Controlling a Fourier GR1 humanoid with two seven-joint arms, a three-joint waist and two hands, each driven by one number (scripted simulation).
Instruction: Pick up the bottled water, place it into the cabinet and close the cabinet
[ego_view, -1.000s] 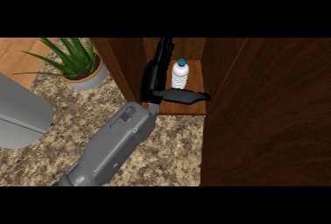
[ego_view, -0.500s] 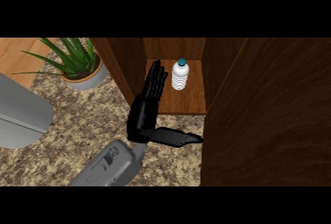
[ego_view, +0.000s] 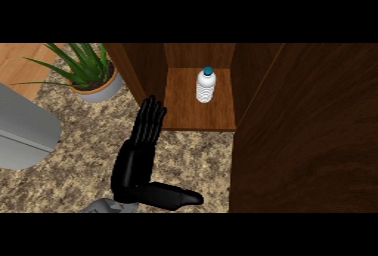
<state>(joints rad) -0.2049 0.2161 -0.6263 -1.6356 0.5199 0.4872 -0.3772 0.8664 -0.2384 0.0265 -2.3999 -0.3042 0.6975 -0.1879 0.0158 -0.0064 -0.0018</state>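
Note:
The bottled water (ego_view: 207, 87), white with a blue cap, stands upright on the wooden floor of the open cabinet (ego_view: 193, 119), towards the back. My left hand (ego_view: 139, 152) is over the speckled counter in front of the cabinet, down and to the left of the bottle. It is open: its fingers (ego_view: 151, 116) are straight and point at the cabinet's front left edge, and the thumb sticks out to the right. It holds nothing. The cabinet door (ego_view: 310, 135) stands open as a wide dark wood panel at the right. My right hand does not show.
A potted green plant (ego_view: 92, 75) stands at the back left beside the cabinet's left wall. A large grey rounded object (ego_view: 26, 130) fills the left edge. Speckled counter (ego_view: 192, 160) lies between my hand and the door.
My left hand has pulled back from beside the bottle, out of the cabinet and towards me. The bottle stays upright on the cabinet floor.

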